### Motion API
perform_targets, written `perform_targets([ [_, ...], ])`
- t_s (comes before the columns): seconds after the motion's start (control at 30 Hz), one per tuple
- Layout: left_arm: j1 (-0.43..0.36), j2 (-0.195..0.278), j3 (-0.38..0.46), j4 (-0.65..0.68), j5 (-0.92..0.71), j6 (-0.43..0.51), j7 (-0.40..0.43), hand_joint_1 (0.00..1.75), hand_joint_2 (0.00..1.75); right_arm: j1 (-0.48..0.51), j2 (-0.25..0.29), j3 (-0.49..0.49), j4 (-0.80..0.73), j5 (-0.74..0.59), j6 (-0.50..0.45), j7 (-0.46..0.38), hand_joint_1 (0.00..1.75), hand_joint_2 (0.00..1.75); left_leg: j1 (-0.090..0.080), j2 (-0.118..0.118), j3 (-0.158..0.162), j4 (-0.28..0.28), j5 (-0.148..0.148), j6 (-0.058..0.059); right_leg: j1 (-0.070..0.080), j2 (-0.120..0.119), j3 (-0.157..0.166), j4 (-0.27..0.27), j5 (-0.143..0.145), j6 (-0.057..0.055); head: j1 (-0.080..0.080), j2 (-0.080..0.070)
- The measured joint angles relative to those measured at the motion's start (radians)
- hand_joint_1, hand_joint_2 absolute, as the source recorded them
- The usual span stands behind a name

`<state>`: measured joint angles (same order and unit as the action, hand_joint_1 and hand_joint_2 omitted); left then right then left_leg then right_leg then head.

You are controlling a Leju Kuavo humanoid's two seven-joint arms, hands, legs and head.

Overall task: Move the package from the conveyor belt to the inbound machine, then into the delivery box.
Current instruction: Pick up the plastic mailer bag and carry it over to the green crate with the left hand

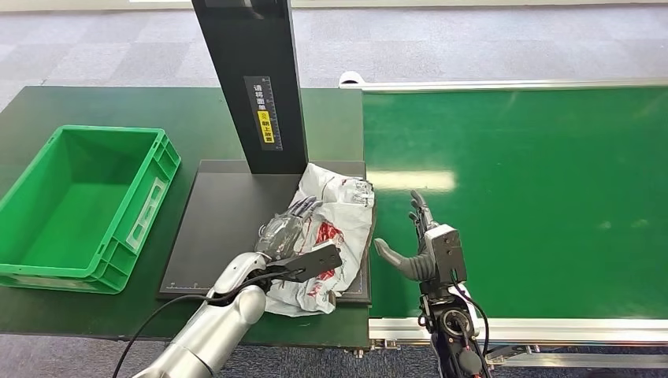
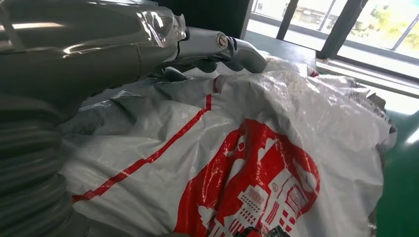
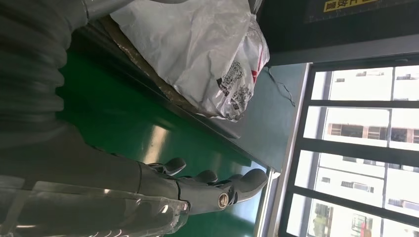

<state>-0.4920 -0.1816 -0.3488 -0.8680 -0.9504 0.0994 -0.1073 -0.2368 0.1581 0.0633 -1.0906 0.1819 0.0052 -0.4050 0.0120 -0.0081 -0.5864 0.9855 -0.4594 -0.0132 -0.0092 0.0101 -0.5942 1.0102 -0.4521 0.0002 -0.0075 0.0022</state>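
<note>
package: crumpled white-and-red plastic mailer bag [image 1: 335, 236] on black scanner platform [image 1: 220, 228], directly under left fingers [image 1: 303, 207]
left hand [image 1: 287, 232]: resting on bag, grip unclear
right hand [image 1: 417, 240]: fingers spread, empty, just beside bag
nearer: left

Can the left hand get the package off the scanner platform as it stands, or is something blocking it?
Probably yes: the left hand already lies on the package, nothing between them, and the green crate sits open to its left.

Left arm reaching forward, left hand [image 1: 295, 224] palm down, fingers [image 2: 232, 47] extended, resting on package [image 1: 335, 236]; grip not confirmed. Right arm raised beside it, right hand [image 1: 413, 240] upright and empty, fingers [image 3: 217, 190] spread, thumb out toward left
</note>
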Motion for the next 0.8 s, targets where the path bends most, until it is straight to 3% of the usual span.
perform_targets([
  [0.07, -0.022, -0.005, -0.008, 0.033, -0.031, -0.021, 0.016, 0.0, 1.75, -0.001, 0.003, 0.0, 0.0, 0.006, 0.002, 0.001, 0.0, 1.75, 0.0, 0.0, 0.002, 0.0, 0.0, 0.0, 0.0, 0.0, 0.002, 0.0, 0.0, 0.0, 0.0, 0.0],
  [0.1, -0.033, -0.007, -0.012, 0.05, -0.046, -0.03, 0.022, 0.11, 1.75, -0.002, 0.004, -0.001, 0.0, 0.009, 0.004, 0.002, 0.0, 1.75, 0.0, -0.001, 0.003, 0.0, 0.0, 0.0, 0.0, 0.0, 0.003, 0.0, 0.0, 0.0, 0.0, 0.0],
  [0.2, -0.064, -0.013, -0.024, 0.096, -0.078, -0.051, 0.032, 1.29, 1.75, -0.003, 0.006, -0.002, 0.0, 0.017, 0.011, 0.006, 0.0, 1.75, 0.0, -0.002, 0.005, 0.0, 0.0, 0.0, 0.0, -0.002, 0.007, 0.0, 0.0, 0.0, 0.0, 0.0],
  [0.23, -0.07, -0.014, -0.026, 0.108, -0.083, -0.054, 0.033, 1.6, 1.75, -0.003, 0.007, -0.002, 0.0, 0.019, 0.013, 0.008, 0.0, 1.75, 0.0, -0.003, 0.006, 0.0, 0.0, 0.0, 0.0, -0.003, 0.008, 0.0, 0.0, 0.0, 0.0, 0.0],
  [0.37, -0.081, -0.021, -0.027, 0.139, -0.095, -0.045, 0.028, 1.74, 1.75, -0.004, 0.009, -0.003, 0.0, 0.023, 0.015, 0.016, 0.0, 1.75, 0.0, -0.003, 0.009, 0.0, 0.0, 0.0, 0.0, -0.003, 0.011, 0.0, 0.0, 0.0, 0.0, 0.0],
  [0.8, -0.103, -0.028, -0.027, 0.187, -0.119, -0.017, 0.007, 1.75, 1.75, -0.002, 0.009, -0.007, 0.0, 0.025, 0.016, 0.02, 0.0, 1.75, 0.0, -0.002, 0.012, 0.0, 0.0, 0.001, 0.0, -0.003, 0.013, 0.0, 0.0, 0.0, 0.0, 0.0],
])
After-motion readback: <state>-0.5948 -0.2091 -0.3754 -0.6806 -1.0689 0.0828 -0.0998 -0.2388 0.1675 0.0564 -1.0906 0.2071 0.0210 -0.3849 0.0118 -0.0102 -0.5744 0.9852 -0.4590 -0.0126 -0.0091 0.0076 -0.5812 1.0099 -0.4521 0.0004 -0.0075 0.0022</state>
